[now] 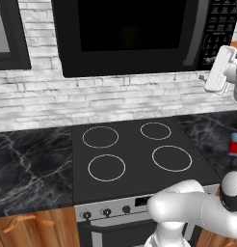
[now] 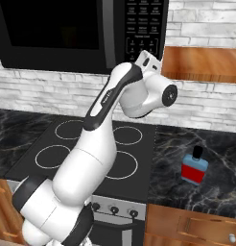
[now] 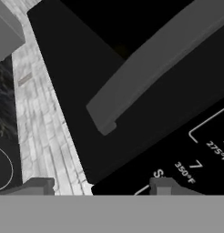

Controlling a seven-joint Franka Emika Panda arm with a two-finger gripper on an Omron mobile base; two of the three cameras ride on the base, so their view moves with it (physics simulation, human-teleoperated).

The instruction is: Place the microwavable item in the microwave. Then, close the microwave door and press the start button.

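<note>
Starting at the left, the black marble counter point(image 1: 29, 169) lies bare beside the stove point(image 1: 135, 154) with its four ringed burners, and nothing sits on either. Above the stove hangs the microwave point(image 1: 130, 36), and its door point(image 2: 53, 29) looks shut, the dark glass flat across the front with the long grey handle point(image 3: 150, 68) running down beside the keypad point(image 2: 146, 29). The yellow cup is not on the counter or the stove; I judge it is already behind that dark glass, though the window is too black to be sure. Further right, the white arm has its hand raised to the microwave's right edge, and the claw point(image 3: 102, 185) points at the bottom of the keypad, with one fingertip point(image 3: 164, 185) just short of the printed buttons. Its two tips stand well apart and nothing sits between them. On the counter to the far right stands the blue-and-red bottle point(image 2: 195, 168), untouched. So loading and closing seem done; pressing start is what remains.
</note>
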